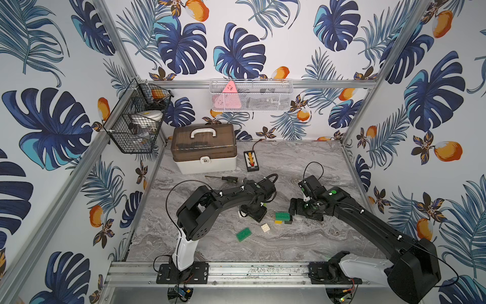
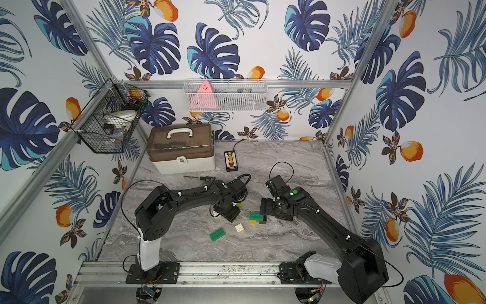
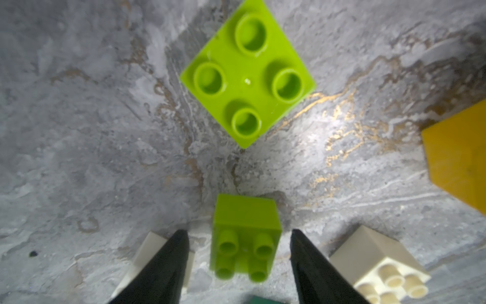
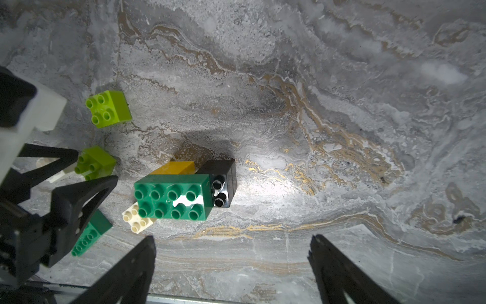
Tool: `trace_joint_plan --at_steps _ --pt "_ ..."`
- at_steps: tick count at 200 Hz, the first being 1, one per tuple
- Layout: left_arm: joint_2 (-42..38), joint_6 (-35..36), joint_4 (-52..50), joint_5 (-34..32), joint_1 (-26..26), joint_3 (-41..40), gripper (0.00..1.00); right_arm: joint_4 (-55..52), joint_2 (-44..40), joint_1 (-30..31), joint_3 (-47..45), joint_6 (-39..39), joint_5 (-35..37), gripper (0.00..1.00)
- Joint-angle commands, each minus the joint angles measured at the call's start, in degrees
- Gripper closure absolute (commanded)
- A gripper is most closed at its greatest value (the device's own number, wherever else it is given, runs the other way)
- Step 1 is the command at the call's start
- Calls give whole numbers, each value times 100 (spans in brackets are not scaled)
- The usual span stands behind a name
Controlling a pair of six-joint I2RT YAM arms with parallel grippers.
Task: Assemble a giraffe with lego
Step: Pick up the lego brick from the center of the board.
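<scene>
While the left pincer (image 3: pixel 238 231) stands spread about a lime-green square plastic brick (image 3: pixel 246 237) standing studs-up, neither finger touches it — a gap shows on each flank.

Judged step: taking up this brick for the neck. Recommended: close squarely on the two plain side walls, not on the studs, with the tips low near the tabletop. A skewed bite would likely spin so small a piece. A white square studded brick (image 3: pixel 381 265) sits just outside one finger and a second white brick (image 3: pixel 148 250) outside the other; either may be nudged. The held brick would need no turning studs-up before pressing home. A second lime-green brick (image 3: pixel 248 73) stands upright nearby.

The right pincer (image 4: pixel 231 239) is spread wide over bare surface, pinching nothing.

The giraffe (image 1: pixel 283 216) so far is a dark green long plastic brick (image 4: pixel 172 200) seated on a yellow square brick (image 4: pixel 175 168) and a black square brick (image 4: pixel 223 171). It sits just right of centre, lower half, in both top views. A loose dark green long brick (image 1: pixel 243 234) lies to its lower left, apart.

Surface: grey marbled tabletop (image 1: pixel 302 250) with gold veining, flat. Room: an aluminium-framed booth with leaf-and-fruit wallpaper. A white case with brown lid (image 1: pixel 203 150) stands at the back, a black wire basket (image 1: pixel 134 123) hangs upper left, and a white mesh basket (image 1: pixel 251 94) hangs on the rear rail.
</scene>
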Motion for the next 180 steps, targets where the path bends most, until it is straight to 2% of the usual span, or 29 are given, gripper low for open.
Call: trace_joint_plan --at_steps 1,27,59,89,130,155,180 --pt "51 -67 -46 -77 -8 65 33 6 -52 -5 10 -1 19 6" --pt "139 -115 -3 -23 -13 121 37 -38 -98 -5 18 -23 48 6" --pt "150 -115 -24 -39 -10 127 64 -65 -121 -23 40 -47 48 6" --pt "84 -139 -78 -81 -9 100 75 -30 -109 -40 35 -61 23 6" --pt "-322 -487 -638 -287 -16 474 79 -96 -127 -70 159 -171 56 6" --pt "-585 -1107 -1294 -309 -133 1101 79 -148 -162 -238 217 -404 57 6" --pt "-504 -1864 -1537 -156 -493 1624 78 -34 -100 -653 -37 -532 -348 6"
